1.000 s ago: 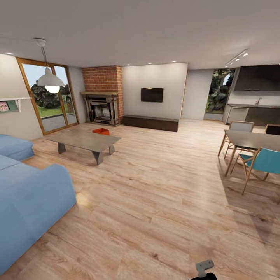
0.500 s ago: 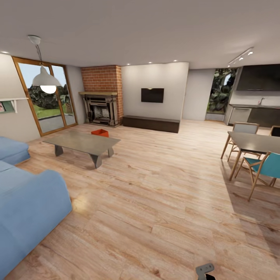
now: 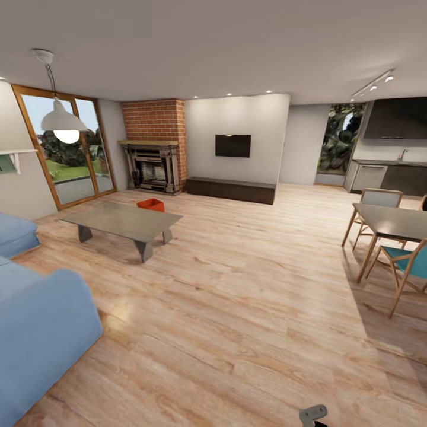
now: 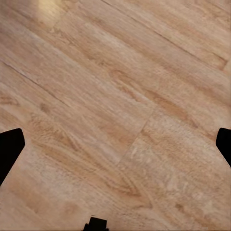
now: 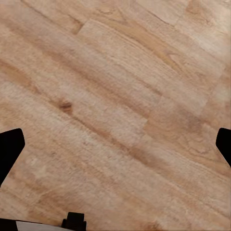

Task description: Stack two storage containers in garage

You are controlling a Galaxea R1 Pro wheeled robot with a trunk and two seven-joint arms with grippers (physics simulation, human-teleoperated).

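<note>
Wood planks run everywhere across the living room floor [image 3: 249,308], and both wrist cameras look straight down at them. Left gripper [image 4: 115,144]: dark fingers [image 4: 9,147] sit at opposite edges of the frame, spread wide, nothing between them but bare plank. Right gripper [image 5: 115,144]: same story, fingers [image 5: 9,147] splayed apart and empty over the floor.

Moving outward in the head view, a small grey part of the robot's own hardware [image 3: 312,414] pokes in at 6 o'clock. At 8 o'clock sits the blue sofa [image 3: 35,332]. Up at 10 o'clock stands the coffee table [image 3: 121,220], a low grey surface, and just behind its far edge peeks one red-orange storage container [image 3: 150,205], resting on the floor near the brick fireplace [image 3: 155,148]. I can make out just that one; whether the second sits beside or behind it, I cannot tell from here. At 3 o'clock are the dining table [image 3: 394,222] and a teal chair [image 3: 409,264].

My read: this is the approach, nothing picked up yet. The risk is the route. The coffee table lies between robot and bin, so a straight line could clip a table leg with the base. Swinging too wide left could brush the sofa corner. And with the bin low behind the table, reaching over the surface rather than circling round could knock an arm against it.
</note>
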